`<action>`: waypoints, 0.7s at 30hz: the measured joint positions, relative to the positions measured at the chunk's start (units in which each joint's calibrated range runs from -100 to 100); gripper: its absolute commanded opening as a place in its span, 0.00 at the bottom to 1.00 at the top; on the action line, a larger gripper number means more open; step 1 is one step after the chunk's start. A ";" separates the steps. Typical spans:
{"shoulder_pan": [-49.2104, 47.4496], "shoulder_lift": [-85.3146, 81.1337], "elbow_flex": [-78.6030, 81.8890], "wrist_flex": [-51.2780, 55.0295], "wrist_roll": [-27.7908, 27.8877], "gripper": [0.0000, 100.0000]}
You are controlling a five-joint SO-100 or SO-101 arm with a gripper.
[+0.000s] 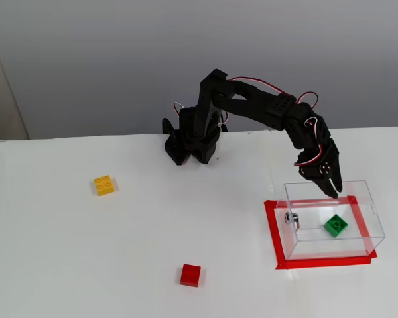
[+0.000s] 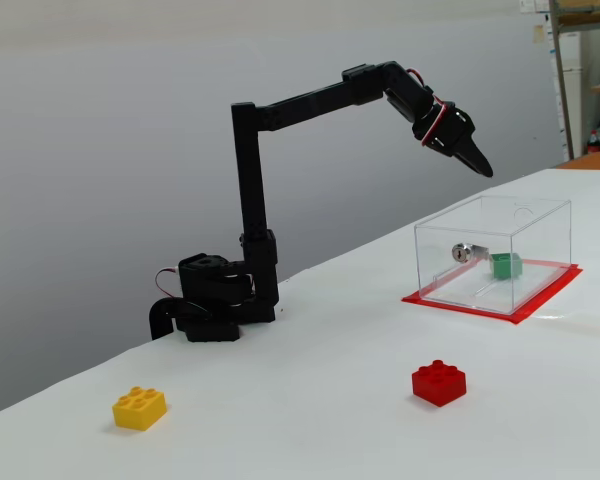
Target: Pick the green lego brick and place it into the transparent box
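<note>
Nearest me in a fixed view I see the red brick (image 2: 439,382) and the yellow brick (image 2: 140,408) lying on the white table (image 2: 310,420). Beyond them the green lego brick (image 2: 506,265) rests inside the transparent box (image 2: 540,225). Above the box, my gripper (image 2: 479,161) hangs empty, jaws together.

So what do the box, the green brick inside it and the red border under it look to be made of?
The box: clear hard plastic, glossy; its thin walls show the contents. The green brick: opaque moulded plastic with studs, smooth. The red border: probably matte tape or paper, flat on the table; the pictures leave that open.
</note>
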State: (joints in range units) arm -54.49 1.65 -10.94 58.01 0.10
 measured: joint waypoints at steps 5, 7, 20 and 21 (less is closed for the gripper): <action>0.64 0.00 0.00 0.00 0.00 0.01; 1.71 0.00 0.00 0.00 0.10 0.01; 16.03 -20.89 15.45 0.09 0.10 0.01; 17.41 -23.09 17.65 0.09 0.10 0.01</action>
State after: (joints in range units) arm -37.07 -21.44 6.71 58.10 0.20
